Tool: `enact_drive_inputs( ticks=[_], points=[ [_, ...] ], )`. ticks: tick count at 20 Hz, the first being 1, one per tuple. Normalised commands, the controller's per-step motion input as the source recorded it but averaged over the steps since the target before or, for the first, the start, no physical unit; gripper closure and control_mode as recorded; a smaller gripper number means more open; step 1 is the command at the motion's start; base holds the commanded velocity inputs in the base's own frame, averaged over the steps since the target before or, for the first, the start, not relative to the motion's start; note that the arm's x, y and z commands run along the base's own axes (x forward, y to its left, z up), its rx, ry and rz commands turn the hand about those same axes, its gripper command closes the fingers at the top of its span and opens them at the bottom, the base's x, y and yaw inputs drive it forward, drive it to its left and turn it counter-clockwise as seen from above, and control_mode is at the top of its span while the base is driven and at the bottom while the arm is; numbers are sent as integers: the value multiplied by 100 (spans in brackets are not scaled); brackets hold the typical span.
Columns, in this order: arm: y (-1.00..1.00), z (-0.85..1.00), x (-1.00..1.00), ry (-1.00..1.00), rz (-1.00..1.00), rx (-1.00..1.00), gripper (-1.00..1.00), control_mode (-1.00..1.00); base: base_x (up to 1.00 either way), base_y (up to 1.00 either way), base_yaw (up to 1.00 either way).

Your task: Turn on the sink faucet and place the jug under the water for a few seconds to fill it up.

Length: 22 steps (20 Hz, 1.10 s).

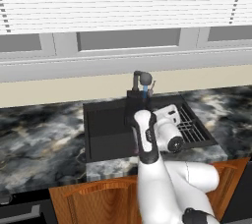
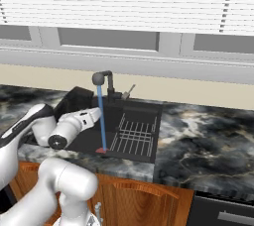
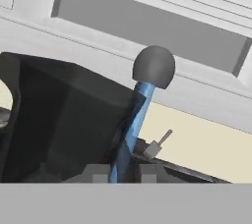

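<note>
One sink, black and rectangular, is set in the dark marbled tabletop in the left base view. A wire rack lies along its right side. One dark grey faucet stands at the back rim, with a short length of blue water showing under its rounded head. One black boxy jug sits just left of that stream, low in front of the faucet. My white arm reaches over the front rim towards it. White blinds hang above.

In the right base view the stream runs straight down from the faucet head to a small reddish splash on the sink floor. The jug is over the middle of the basin, close beside the stream, not under it. The rack lies to the right of the stream.

In the hand view the jug looms large and dark on the left, with its loop handle on the far left edge. The water slants down along the jug's right edge. A small lever stands beside the faucet's foot. My pincer shows two grey tips, one on each side of the stream. Whether they grip the jug I cannot tell.
</note>
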Motion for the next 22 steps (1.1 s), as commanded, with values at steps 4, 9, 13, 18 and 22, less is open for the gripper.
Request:
enact_drive_inputs(
  ticks=[4,9,13,18,22],
  points=[
    [-49,-5,0,10,-12,1,100,-100,0,0,0],
    [-35,0,0,9,-9,0,100,-100,0,0,0],
    [-25,-4,13,10,-9,0,100,-100,0,0,0],
    [-13,-5,8,6,-8,0,100,-100,0,0,0],
    [-2,-5,0,0,-7,0,100,-100,0,0,0]
  ],
)
